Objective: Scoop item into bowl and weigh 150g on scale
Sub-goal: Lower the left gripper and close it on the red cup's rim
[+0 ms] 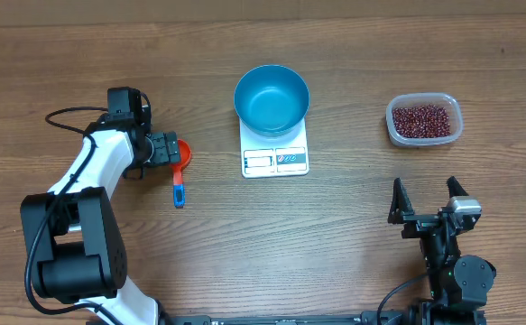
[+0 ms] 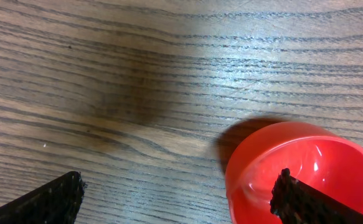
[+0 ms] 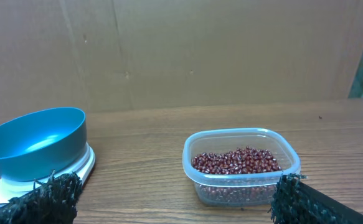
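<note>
The blue bowl (image 1: 272,99) stands empty on the white scale (image 1: 275,160) at the table's back middle. The item, a heap of dark red beans (image 1: 421,118), lies in a clear tub (image 1: 456,135) at the right. An orange-red scoop (image 1: 184,153) with a blue handle (image 1: 179,191) lies left of the scale. My left gripper (image 1: 173,150) is open at the scoop's head; in the left wrist view one fingertip (image 2: 299,200) hangs over the red cup (image 2: 306,162). My right gripper (image 1: 428,194) is open at the front right, empty, facing the beans (image 3: 234,160) and bowl (image 3: 35,140).
A cardboard wall (image 3: 200,50) backs the table beyond the tub (image 3: 240,180) and scale (image 3: 78,168). A black cable (image 1: 69,115) loops beside the left arm. Bare wood lies between the scale and the tub.
</note>
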Robot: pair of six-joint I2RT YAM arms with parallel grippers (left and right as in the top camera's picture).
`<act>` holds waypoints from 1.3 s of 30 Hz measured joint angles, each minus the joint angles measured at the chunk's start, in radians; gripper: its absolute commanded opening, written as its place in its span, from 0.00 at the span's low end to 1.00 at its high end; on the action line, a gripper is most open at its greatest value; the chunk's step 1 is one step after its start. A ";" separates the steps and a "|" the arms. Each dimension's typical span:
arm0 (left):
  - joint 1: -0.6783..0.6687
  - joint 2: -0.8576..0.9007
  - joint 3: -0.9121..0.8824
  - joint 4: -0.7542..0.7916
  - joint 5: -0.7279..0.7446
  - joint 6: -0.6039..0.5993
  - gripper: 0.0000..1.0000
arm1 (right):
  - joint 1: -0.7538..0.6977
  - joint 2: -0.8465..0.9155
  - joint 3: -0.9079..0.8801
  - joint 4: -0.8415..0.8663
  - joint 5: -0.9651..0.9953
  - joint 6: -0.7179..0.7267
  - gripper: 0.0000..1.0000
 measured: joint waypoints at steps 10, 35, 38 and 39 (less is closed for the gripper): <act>0.000 0.000 0.000 0.004 0.000 0.000 1.00 | 0.000 0.000 0.000 0.000 0.000 0.000 1.00; 0.000 0.000 0.000 0.014 0.000 0.000 1.00 | 0.000 0.000 0.000 0.000 -0.001 0.000 1.00; 0.000 0.000 0.000 0.014 0.000 0.000 1.00 | 0.000 0.000 0.000 0.000 0.000 0.000 1.00; 0.000 0.000 0.000 0.014 0.000 0.000 0.99 | 0.000 0.000 0.000 0.000 -0.001 0.000 1.00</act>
